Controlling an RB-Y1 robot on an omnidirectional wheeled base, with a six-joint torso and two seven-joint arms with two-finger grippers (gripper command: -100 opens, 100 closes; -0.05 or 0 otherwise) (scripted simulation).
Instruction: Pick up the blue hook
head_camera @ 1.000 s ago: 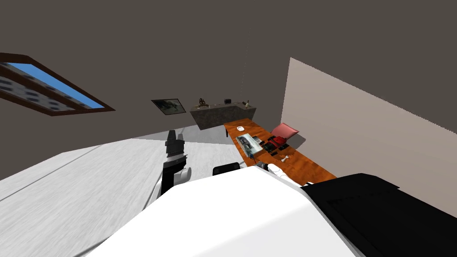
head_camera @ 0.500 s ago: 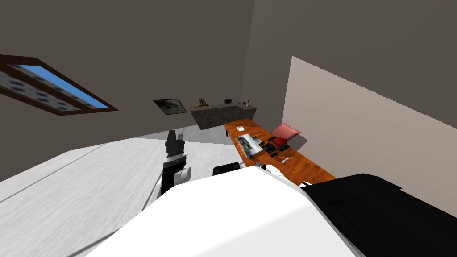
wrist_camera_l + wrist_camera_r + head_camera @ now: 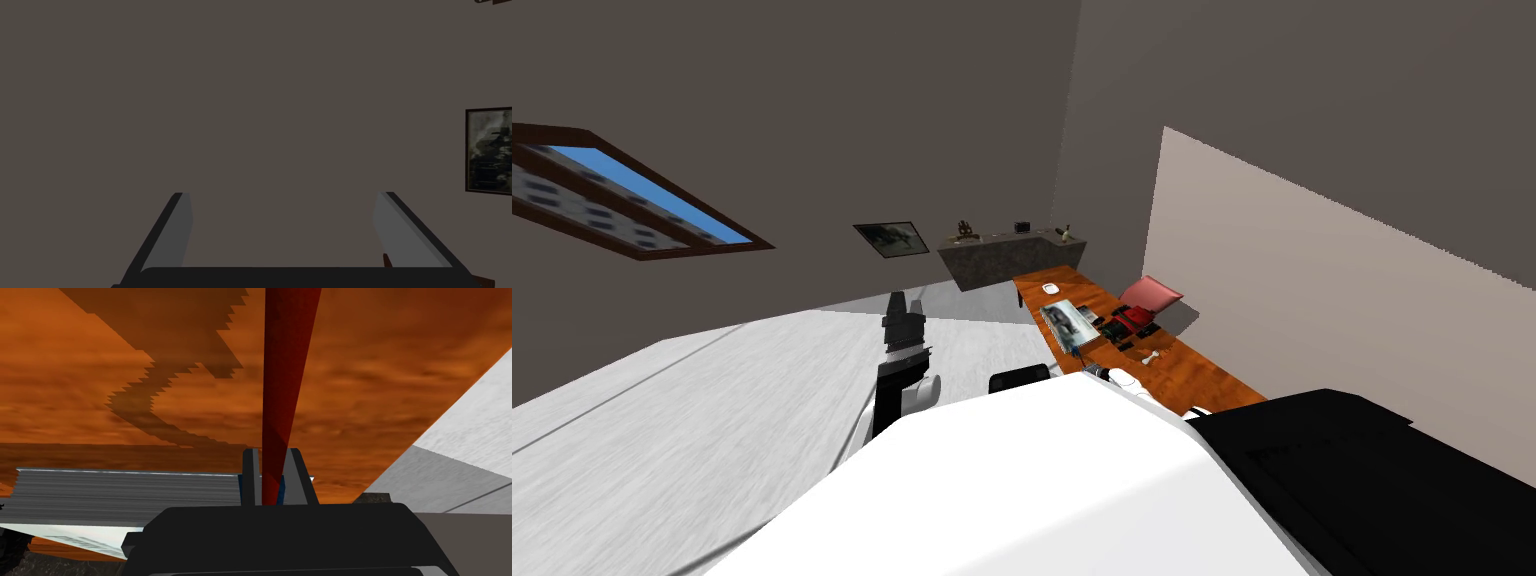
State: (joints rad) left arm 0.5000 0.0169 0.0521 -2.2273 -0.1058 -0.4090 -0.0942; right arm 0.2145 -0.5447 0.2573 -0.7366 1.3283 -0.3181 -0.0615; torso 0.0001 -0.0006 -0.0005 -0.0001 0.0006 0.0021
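In the right wrist view my right gripper (image 3: 271, 454) is shut on a narrow hook (image 3: 286, 363). The hook's long dark red strip runs out from between the fingers (image 3: 250, 473), and blue edges show beside it down by the fingers. It is held over the orange wooden table (image 3: 390, 378). In the head view the right arm's white wrist (image 3: 1119, 378) sits at the table's near edge (image 3: 1202, 378). My left gripper (image 3: 282, 225) is open and holds nothing; it is raised at the left of my chest (image 3: 903, 305).
A flat book (image 3: 1070, 322) lies on the table close to the right hand; its grey edge (image 3: 125, 495) shows beside the fingers. Farther along are a red object (image 3: 1132, 318), a pink cushion (image 3: 1150, 293) and a small white piece (image 3: 1150, 354). A grey cabinet (image 3: 1007, 255) stands behind.
My head view has shifted slightly since a second ago. The left arm and the things on the table have not moved.
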